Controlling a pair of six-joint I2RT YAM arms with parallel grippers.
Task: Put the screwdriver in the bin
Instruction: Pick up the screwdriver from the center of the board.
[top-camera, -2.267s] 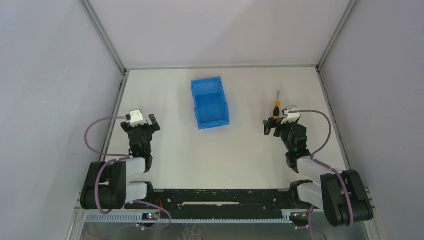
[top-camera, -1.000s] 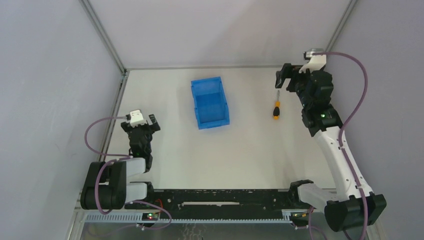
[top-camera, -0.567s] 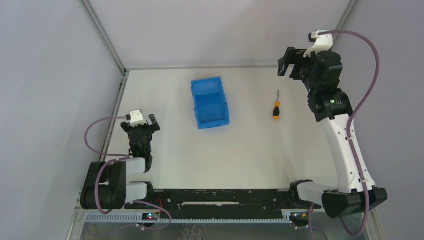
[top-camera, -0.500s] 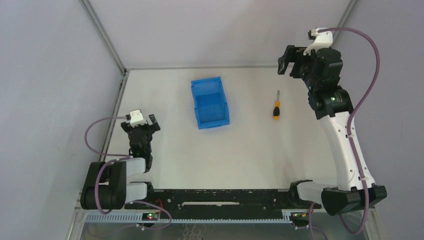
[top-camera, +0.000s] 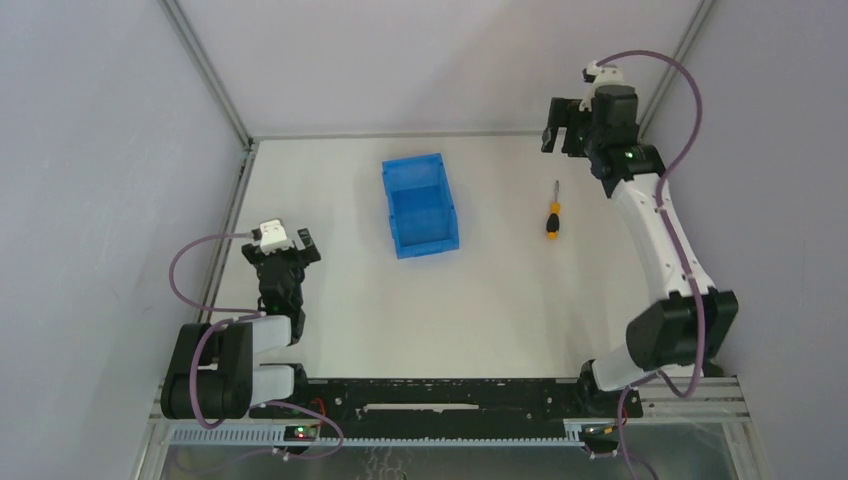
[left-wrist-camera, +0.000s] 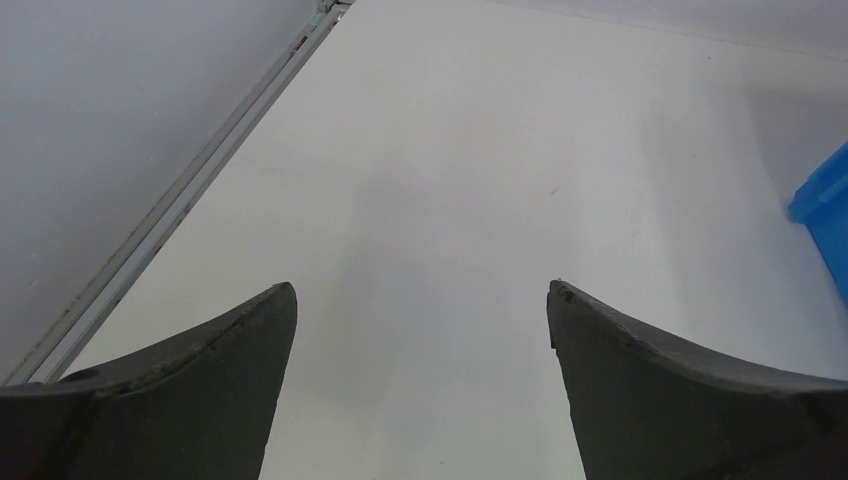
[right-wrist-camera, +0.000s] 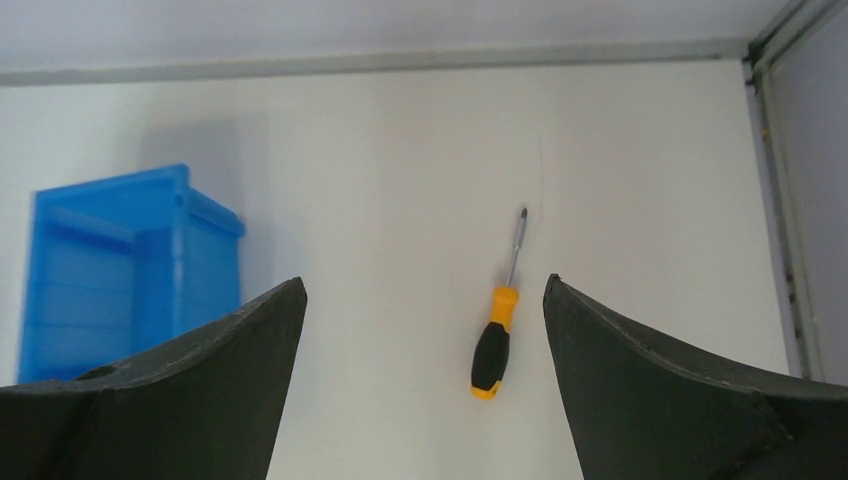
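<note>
The screwdriver (top-camera: 551, 213) lies on the worktop (top-camera: 500, 300), well right of the bin (top-camera: 412, 172). The right tool (top-camera: 561, 135) hangs spread above it; the left tool (top-camera: 292, 245), also spread, sits far left.

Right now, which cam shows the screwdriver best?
Right wrist: the screwdriver sits mid-frame, orange-and-black handle, shaft and tip all distinct, lying flat on the table. Top external shows it only as a small sliver right of the bin. Left wrist misses it, catching just a bin corner.
</note>
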